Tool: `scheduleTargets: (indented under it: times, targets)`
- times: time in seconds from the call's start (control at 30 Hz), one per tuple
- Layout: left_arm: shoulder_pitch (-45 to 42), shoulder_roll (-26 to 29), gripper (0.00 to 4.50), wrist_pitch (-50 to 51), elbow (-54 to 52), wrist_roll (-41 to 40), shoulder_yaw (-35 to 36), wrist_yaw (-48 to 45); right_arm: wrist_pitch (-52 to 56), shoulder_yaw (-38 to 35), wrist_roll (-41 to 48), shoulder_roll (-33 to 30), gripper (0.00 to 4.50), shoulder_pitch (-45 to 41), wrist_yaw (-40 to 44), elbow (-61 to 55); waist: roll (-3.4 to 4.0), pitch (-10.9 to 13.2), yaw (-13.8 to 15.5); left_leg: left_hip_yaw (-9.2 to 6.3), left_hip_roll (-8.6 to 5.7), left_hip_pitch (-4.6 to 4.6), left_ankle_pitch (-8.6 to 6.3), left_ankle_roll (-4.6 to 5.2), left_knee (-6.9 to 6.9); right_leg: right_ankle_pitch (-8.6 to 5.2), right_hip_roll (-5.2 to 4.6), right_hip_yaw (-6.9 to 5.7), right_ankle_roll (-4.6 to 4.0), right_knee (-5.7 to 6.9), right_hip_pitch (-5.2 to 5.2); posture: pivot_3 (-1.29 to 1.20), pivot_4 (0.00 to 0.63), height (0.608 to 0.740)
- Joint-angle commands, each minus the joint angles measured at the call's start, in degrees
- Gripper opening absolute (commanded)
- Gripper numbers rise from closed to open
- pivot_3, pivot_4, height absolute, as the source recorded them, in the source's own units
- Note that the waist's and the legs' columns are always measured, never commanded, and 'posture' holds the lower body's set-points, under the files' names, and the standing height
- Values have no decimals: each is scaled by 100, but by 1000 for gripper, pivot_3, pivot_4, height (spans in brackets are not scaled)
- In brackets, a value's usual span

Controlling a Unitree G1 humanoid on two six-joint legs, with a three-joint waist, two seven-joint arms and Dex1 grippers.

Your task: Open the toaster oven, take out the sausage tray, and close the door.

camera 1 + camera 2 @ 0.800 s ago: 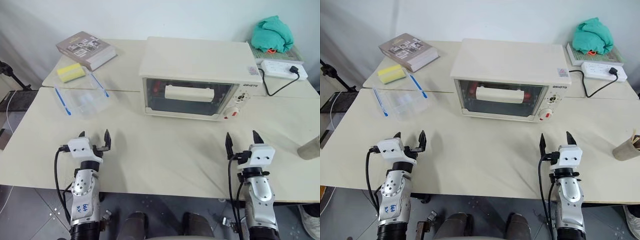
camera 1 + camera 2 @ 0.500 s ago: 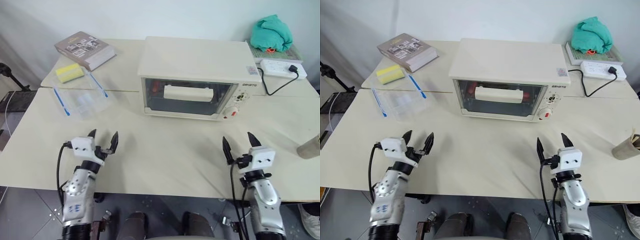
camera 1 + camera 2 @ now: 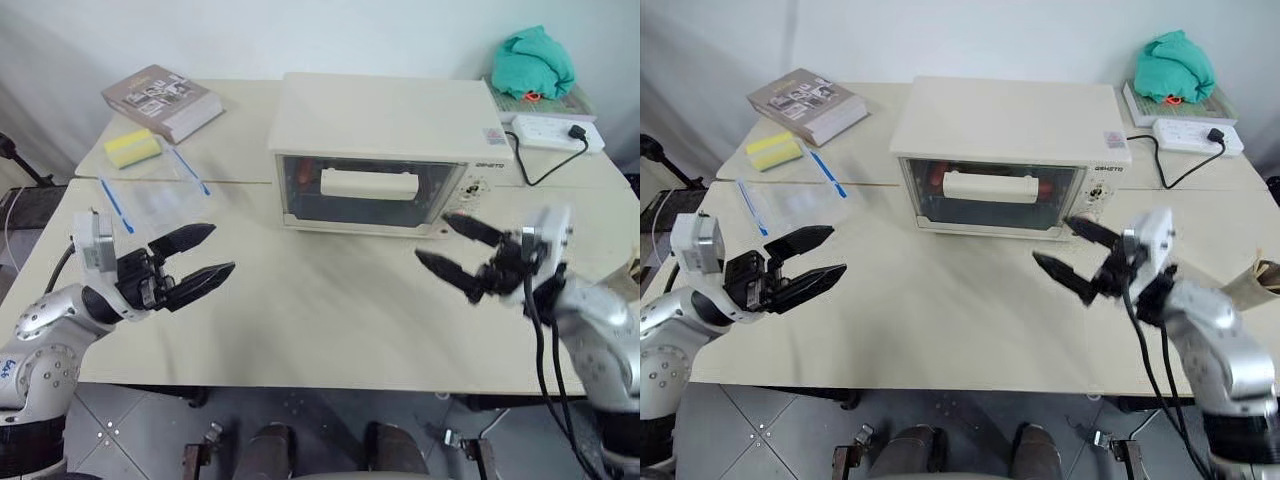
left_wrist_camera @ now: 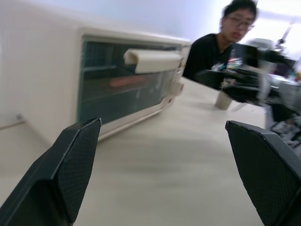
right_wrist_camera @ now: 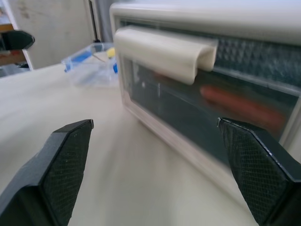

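Both our arms had swung up and turned inward since a moment before. We held our left tool (image 3: 192,258) and right tool (image 3: 455,250) wide, holding nothing, above the counter (image 3: 320,310). We saw the toaster oven (image 3: 385,150) between them, its door (image 3: 368,190) shut, red sausages blurry behind the glass.

cream table (image 3: 330,320), white wall (image 3: 300,35), grey floor (image 3: 140,420).
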Motion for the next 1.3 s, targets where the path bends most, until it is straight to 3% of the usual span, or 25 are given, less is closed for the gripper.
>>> scheduleTargets:
  times: [0.03, 0.13, 0.57, 0.97, 1.1, 1.2, 1.3]
  targets:
    - [24, -222, 4500, -546, -146, 200, 45, -373, 177, 191, -136, 58, 4420, -263, 288, 241, -1, -1, 7, 1, 12, 0, -6, -7, -2, 0, 10, 0, 0, -1, -2, 0, 150, 740]
    - [128, -287, 4500, -156, -399, -71, -1, -195, 107, 280, -282, 239, 4420, -541, 389, 406, -6, 0, 25, 4, 35, -6, -21, -19, 0, 1, 32, -2, -1, 2, -13, 0, 150, 740]
    - [400, -621, 4500, -337, -671, 79, 87, 110, -308, 373, -793, 848, 4420, -1098, 866, 758, -8, -1, 20, 27, 38, -29, -23, -17, 13, 3, 34, 18, -2, 6, -47, 0, 150, 740]
    - [137, -513, 4500, -141, -220, 152, 89, 229, -1009, 723, -1422, 398, 4420, -49, 1872, -326, -9, -1, 18, 31, 40, -30, -25, -19, 6, 3, 37, 21, -2, 11, -58, 0, 150, 740]
    - [-454, -757, 3626, 198, 199, 154, -199, 650, -1890, 707, -2014, 594, 4500, 174, 1666, 165, -9, -1, 20, 36, 41, -29, -25, -19, 15, 4, 37, 26, -3, 16, -58, 0, 150, 740]
    - [-1034, -1128, 2701, -119, 509, 621, -587, 762, -2118, 585, -2016, 812, 4500, 213, 1482, 478, -15, -2, 45, 35, 40, -28, -25, -19, 26, 4, 37, 26, -3, 20, -53, 0, 150, 740]
    - [-1589, -1561, 1762, -44, 759, 578, -743, 1012, -2315, 593, -2090, 809, 4500, 258, 1535, 631, -23, 2, 42, 33, 38, -35, -26, -16, 43, 5, 36, 26, -4, 19, -47, 0, 150, 740]
